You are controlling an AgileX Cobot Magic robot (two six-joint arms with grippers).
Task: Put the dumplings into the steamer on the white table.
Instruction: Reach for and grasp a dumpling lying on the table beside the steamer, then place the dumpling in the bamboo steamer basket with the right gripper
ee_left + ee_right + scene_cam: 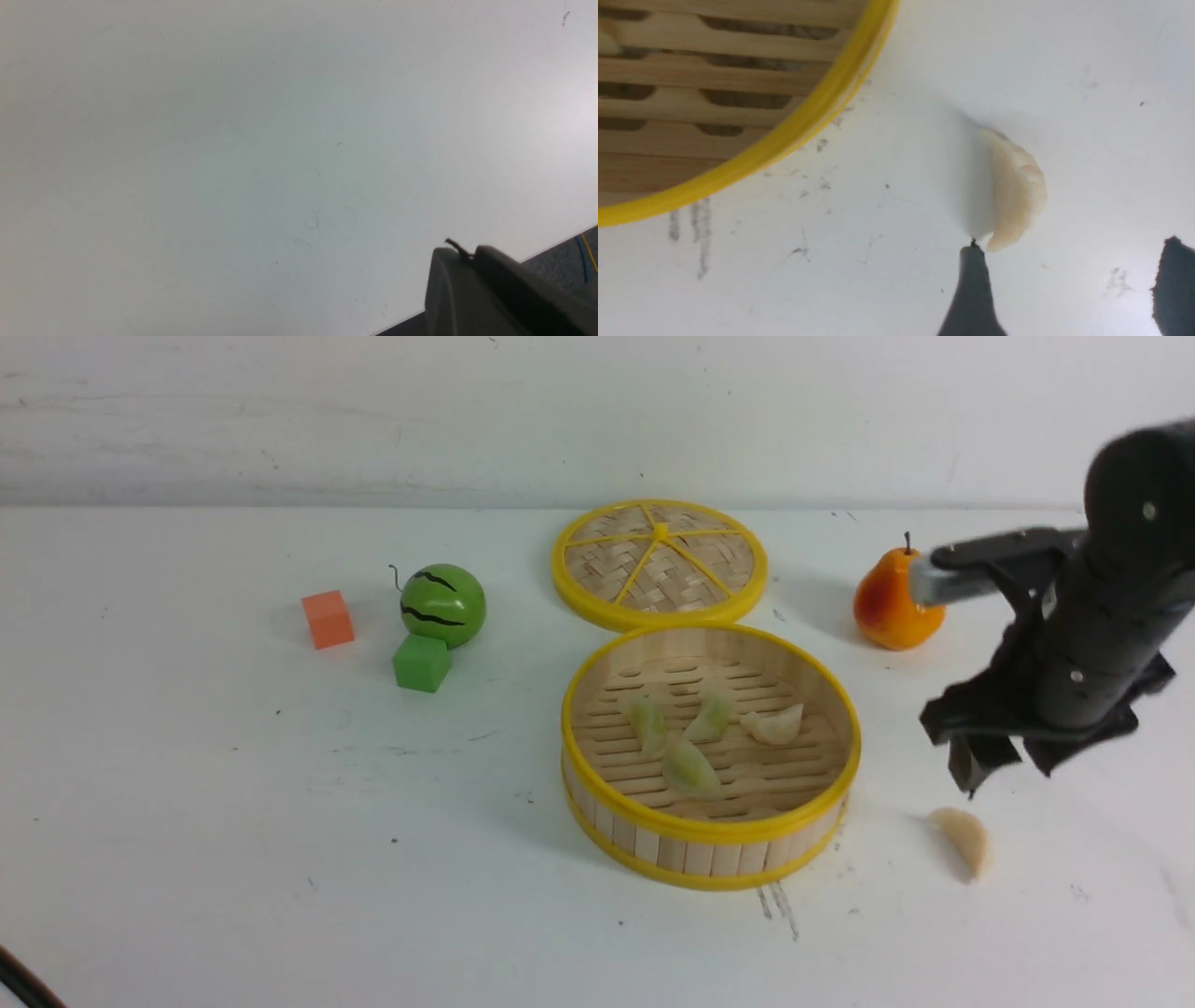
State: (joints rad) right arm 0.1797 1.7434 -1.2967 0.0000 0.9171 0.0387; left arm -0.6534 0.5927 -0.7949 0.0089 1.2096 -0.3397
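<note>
Now we are seeing five glossy crescent dumplings. Four are lying on the slatted bamboo floor of the round, yellow-rimmed steamer. One cream dumpling is resting on the white table toward its right edge. Our right gripper is hovering near it, fingers apart. Our left gripper is showing its fingers pressed together.

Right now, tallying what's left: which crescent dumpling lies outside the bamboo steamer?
The cream crescent dumpling on the white table, right of the round yellow-rimmed bamboo steamer, near the right gripper; the other four lie inside.
</note>
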